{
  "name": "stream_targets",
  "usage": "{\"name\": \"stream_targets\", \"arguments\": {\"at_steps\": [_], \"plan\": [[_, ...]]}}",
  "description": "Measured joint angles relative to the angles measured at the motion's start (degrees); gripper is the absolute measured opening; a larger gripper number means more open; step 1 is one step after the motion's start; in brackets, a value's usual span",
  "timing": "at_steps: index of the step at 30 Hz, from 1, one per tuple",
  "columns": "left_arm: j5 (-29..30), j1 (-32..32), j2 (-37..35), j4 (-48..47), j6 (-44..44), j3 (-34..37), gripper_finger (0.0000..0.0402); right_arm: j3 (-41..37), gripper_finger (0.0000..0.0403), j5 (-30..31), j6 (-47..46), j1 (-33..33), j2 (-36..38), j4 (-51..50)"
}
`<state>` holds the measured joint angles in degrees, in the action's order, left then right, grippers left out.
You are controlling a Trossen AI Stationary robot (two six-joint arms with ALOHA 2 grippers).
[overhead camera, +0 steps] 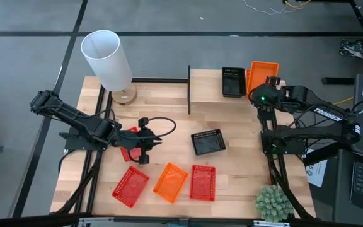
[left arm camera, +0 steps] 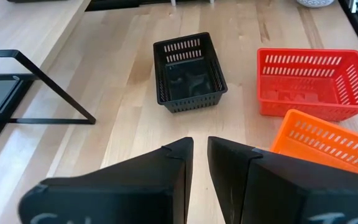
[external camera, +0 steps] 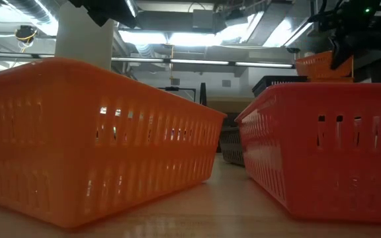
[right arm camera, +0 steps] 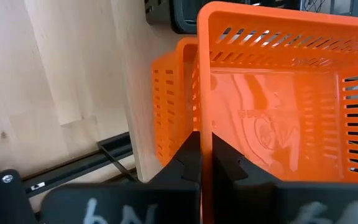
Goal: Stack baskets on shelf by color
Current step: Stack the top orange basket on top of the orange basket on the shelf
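On the shelf (overhead camera: pixel 207 88) stand a black basket (overhead camera: pixel 233 82) and orange baskets (overhead camera: pixel 261 74). My right gripper (overhead camera: pixel 265 85) (right arm camera: pixel 202 140) is at the shelf's right end, shut on the upper orange basket (right arm camera: pixel 278 93), which sits in a second orange one (right arm camera: pixel 169 106). My left gripper (overhead camera: pixel 147 151) (left arm camera: pixel 200 146) hovers over the table's left middle with its fingers slightly open and holding nothing. A red basket (overhead camera: pixel 128 151) lies under its wrist. A black basket (overhead camera: pixel 208 142) (left arm camera: pixel 188 71) rests on the tabletop ahead of it. My right gripper pinches one side wall of the upper orange basket at its rim (right arm camera: pixel 205 121), one finger inside the basket and one outside. The basket sits tilted, partly nested in the orange basket below it on the shelf.
Along the near edge lie a red basket (overhead camera: pixel 131 186), an orange one (overhead camera: pixel 171 181) (external camera: pixel 91 139) and another red one (overhead camera: pixel 202 183) (external camera: pixel 329 152). A white cylinder lamp (overhead camera: pixel 108 60) stands at the far left, a small green plant (overhead camera: pixel 273 203) at the near right corner.
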<state>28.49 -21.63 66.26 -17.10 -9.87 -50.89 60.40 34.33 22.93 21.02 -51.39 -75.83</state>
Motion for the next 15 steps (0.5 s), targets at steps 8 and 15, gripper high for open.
{"name": "stream_targets", "arguments": {"at_steps": [8,15], "plan": [[0.0,0.0,0.0,0.0,-0.02,0.0,0.0041,0.0,0.0021,0.01,-0.21,0.0,-0.43,-0.02],[0.0,0.0,0.0,0.0,-0.02,0.0,0.0041,0.0,0.0077,2.41,-0.31,0.0,-2.93,0.1]]}}
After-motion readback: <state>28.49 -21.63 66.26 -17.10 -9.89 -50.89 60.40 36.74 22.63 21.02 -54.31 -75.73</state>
